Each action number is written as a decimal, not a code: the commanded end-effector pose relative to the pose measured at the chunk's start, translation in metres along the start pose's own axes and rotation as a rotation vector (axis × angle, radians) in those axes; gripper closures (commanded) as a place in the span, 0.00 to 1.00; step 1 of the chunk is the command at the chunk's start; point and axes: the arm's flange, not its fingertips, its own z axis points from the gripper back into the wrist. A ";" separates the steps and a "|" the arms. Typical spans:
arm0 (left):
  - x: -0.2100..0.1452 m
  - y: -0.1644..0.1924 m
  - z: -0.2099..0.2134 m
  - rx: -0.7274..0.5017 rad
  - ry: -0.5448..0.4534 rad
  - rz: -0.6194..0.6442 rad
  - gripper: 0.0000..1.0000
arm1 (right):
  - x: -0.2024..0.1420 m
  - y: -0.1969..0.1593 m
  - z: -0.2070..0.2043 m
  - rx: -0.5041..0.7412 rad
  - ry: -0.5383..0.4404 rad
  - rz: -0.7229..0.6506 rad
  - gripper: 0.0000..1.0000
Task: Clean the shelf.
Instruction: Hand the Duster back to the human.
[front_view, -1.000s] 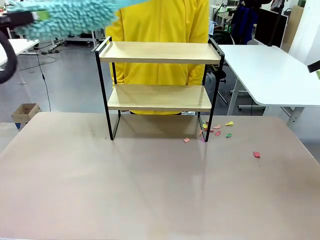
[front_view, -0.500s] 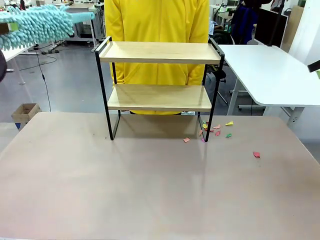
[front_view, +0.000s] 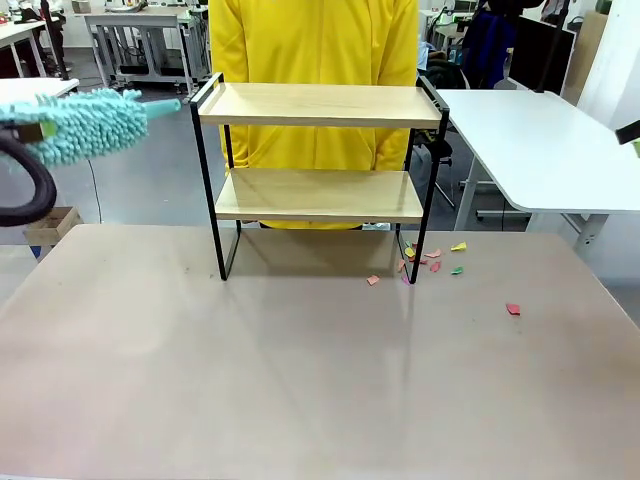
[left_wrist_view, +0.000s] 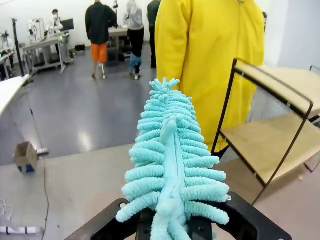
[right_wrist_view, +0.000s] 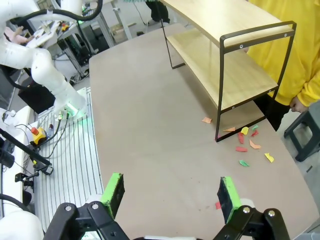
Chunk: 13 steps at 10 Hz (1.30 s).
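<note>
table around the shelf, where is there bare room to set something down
The beige table is bare from the small two-tier wooden shelf with a black metal frame to the near edge, and along its left side. Both shelf boards are bare too. It is crowded only at the shelf's right foot, where coloured paper scraps lie, with one red scrap farther right.

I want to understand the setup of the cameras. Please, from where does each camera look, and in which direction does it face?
Front view: sits between the arms, faces across the table at the shelf and the person in yellow; the duster enters at picture left.
Left wrist view: rides the left arm, looks along the left gripper, shut on the duster, toward the shelf's end.
Right wrist view: rides the right arm, high, looks down past the open right gripper at the table and paper scraps.
Shared: all three show the shelf and the person.
</note>
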 end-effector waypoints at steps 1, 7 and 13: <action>-0.027 -0.008 -0.002 0.011 -0.015 -0.015 0.83 | 0.002 0.001 0.001 0.004 -0.005 -0.002 0.00; -0.032 -0.005 0.000 0.004 0.016 0.008 0.83 | 0.002 0.001 0.001 0.004 -0.005 -0.002 0.00; -0.032 -0.005 0.000 0.004 0.016 0.008 0.83 | 0.002 0.001 0.001 0.004 -0.005 -0.002 0.00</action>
